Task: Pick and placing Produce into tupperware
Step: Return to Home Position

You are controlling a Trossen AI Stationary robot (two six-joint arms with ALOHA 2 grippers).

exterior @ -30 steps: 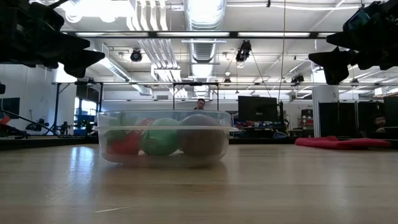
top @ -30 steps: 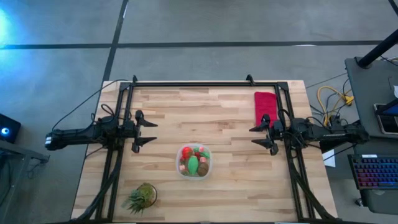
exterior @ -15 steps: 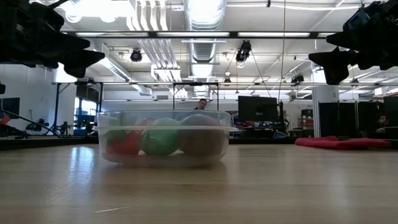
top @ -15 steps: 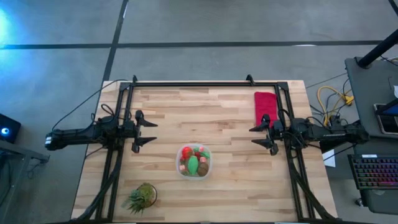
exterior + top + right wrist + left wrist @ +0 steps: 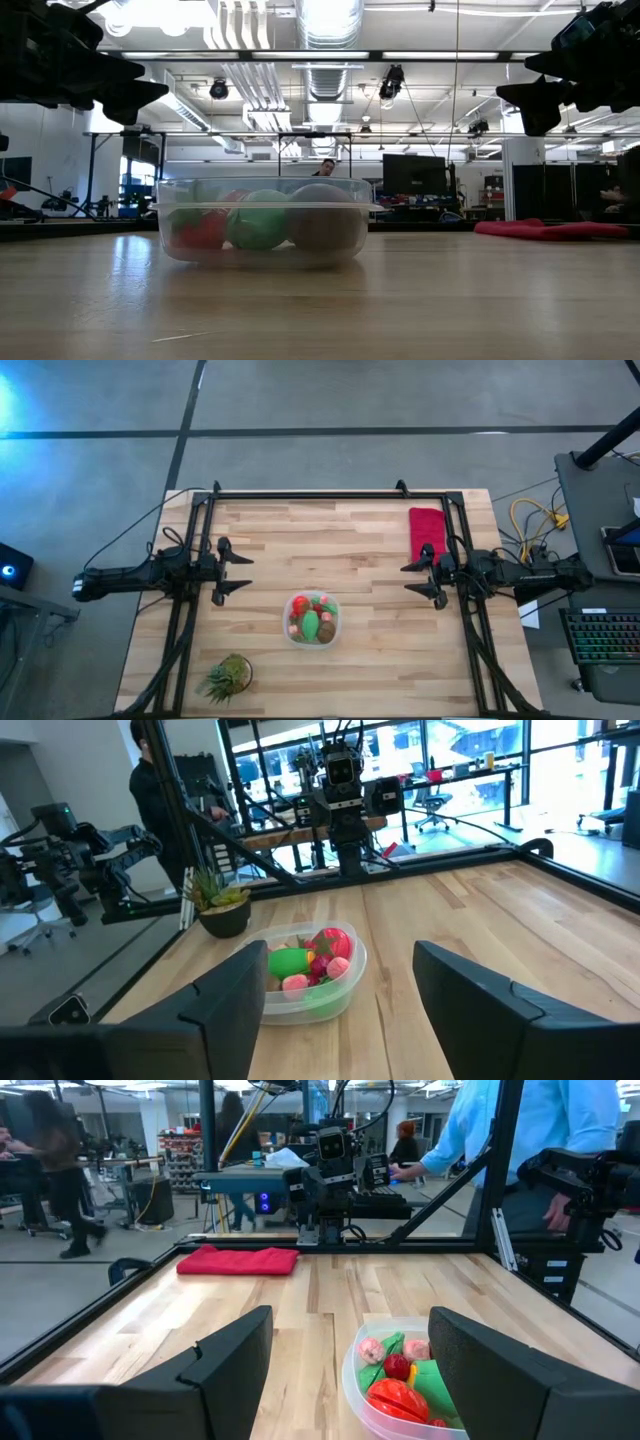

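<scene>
Tupperware (image 5: 287,622) sits on the wooden table (image 5: 350,540) between my two arms, a little toward the edge where the potted plant (image 5: 227,675) stands, and well apart from both grippers. All the produce (image 5: 318,610) I can see lies inside it. From above I make out a green oblong piece (image 5: 311,625) in the middle, a brown piece (image 5: 326,631) just beside it and red pieces around them. Past my left wrist, a red tomato (image 5: 400,1398) lies nearest me, with a small red berry (image 5: 398,1367) and a pink piece (image 5: 372,1349) behind it. From table height, the green and brown pieces rest side by side against the clear wall.

My left gripper (image 5: 243,572) hangs over the left side of the table, aimed at the middle. Its fingers (image 5: 230,1370) are spread wide and hold nothing. My right gripper (image 5: 408,578) faces it from the right side, spread just as wide and equally empty. Both are raised well above the boards.

A red cloth (image 5: 427,532) lies flat along the right side of the table, one end close to my right wrist. The potted plant stands near the left corner, apart from the tupperware.

Beyond the table, a person in a light blue shirt (image 5: 520,1120) stands behind my right arm. A person in dark clothes (image 5: 160,795) stands near my left arm.
</scene>
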